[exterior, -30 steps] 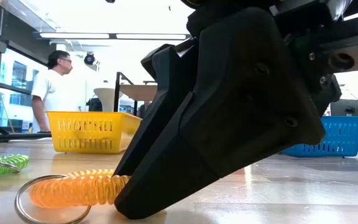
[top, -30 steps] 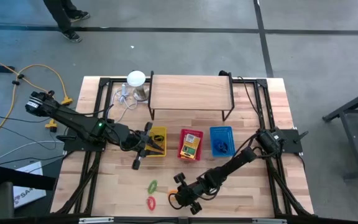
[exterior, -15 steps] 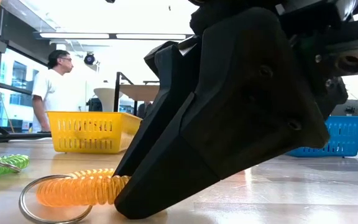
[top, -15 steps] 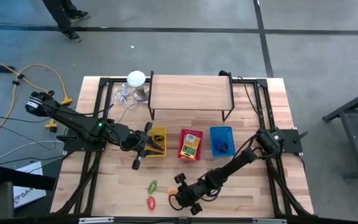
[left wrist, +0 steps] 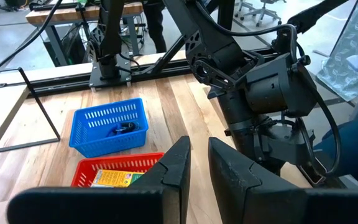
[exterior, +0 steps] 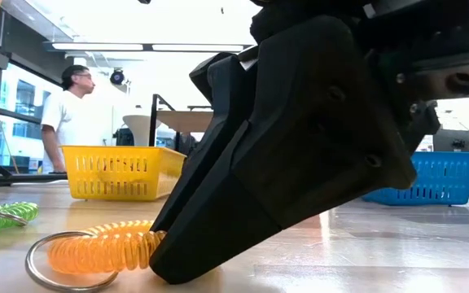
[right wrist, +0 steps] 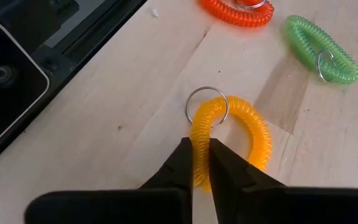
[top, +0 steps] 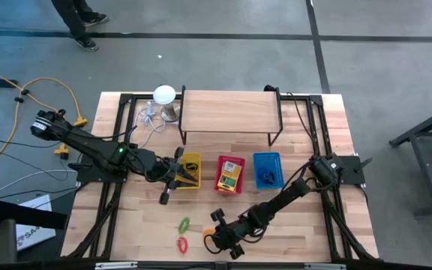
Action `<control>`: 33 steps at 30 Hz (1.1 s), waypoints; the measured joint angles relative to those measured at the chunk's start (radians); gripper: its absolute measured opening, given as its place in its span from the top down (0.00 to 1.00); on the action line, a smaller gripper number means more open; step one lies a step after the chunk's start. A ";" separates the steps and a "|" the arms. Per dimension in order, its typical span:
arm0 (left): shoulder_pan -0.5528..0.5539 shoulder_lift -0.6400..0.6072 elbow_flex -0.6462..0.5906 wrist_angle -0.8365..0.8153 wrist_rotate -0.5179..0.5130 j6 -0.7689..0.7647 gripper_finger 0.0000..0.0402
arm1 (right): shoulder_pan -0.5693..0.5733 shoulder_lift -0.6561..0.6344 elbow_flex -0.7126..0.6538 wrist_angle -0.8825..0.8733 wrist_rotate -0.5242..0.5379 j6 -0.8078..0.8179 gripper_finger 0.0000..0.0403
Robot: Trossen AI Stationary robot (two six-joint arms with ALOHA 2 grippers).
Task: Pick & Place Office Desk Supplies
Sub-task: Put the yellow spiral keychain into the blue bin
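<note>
From my console: both arms matte black, jointed tubular links. Left arm [top: 96,150] shows a small green light mid-link. Right arm [top: 287,196] carries black cabling along its links. Right gripper [right wrist: 201,165]: two wedge-shaped black fingers [exterior: 218,236], recessed round screw holes on the side faces.

A large black pincer [exterior: 163,262] fills most of the view, its tips down on the pale wooden table [exterior: 381,252] and pinched on one end of an orange coiled plastic band with a metal ring [exterior: 96,248]. A green coiled band [exterior: 2,216] lies at the far left. Behind stand a yellow slotted plastic basket [exterior: 120,172] and a blue slotted basket [exterior: 450,177]. A person in a white shirt [exterior: 62,118] stands beyond the table.
</note>
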 joint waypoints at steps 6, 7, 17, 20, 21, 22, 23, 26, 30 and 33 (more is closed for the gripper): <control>0.000 0.000 0.000 0.000 0.000 0.000 0.87 | 0.000 0.000 0.000 0.000 0.001 0.002 0.91; 0.000 0.000 0.000 0.000 0.000 0.000 0.87 | 0.000 0.000 0.000 0.000 0.001 0.002 0.92; 0.000 0.000 0.000 0.000 0.000 0.000 0.87 | -0.001 0.000 0.000 0.000 0.001 0.002 0.95; 0.000 0.000 0.000 0.000 0.000 0.000 0.87 | -0.001 -0.004 0.000 -0.001 0.000 0.002 0.95; 0.000 0.000 0.000 0.000 0.000 0.000 0.87 | -0.001 -0.007 -0.001 -0.002 0.002 0.001 0.95; 0.000 0.000 0.000 0.000 0.000 0.000 0.87 | -0.001 -0.008 -0.001 -0.002 0.003 -0.001 0.95; 0.000 0.000 0.000 0.000 0.000 0.000 0.87 | -0.001 -0.008 -0.001 -0.002 0.004 -0.006 0.95; 0.000 0.000 0.000 0.000 0.000 0.000 0.87 | -0.001 -0.021 -0.002 -0.008 0.014 -0.022 0.95; 0.000 0.000 0.000 0.001 0.000 0.000 0.87 | -0.001 -0.042 -0.005 -0.027 0.027 -0.036 0.95; 0.000 0.000 0.000 0.005 0.000 0.000 0.87 | -0.003 -0.062 -0.007 -0.043 0.039 -0.070 0.95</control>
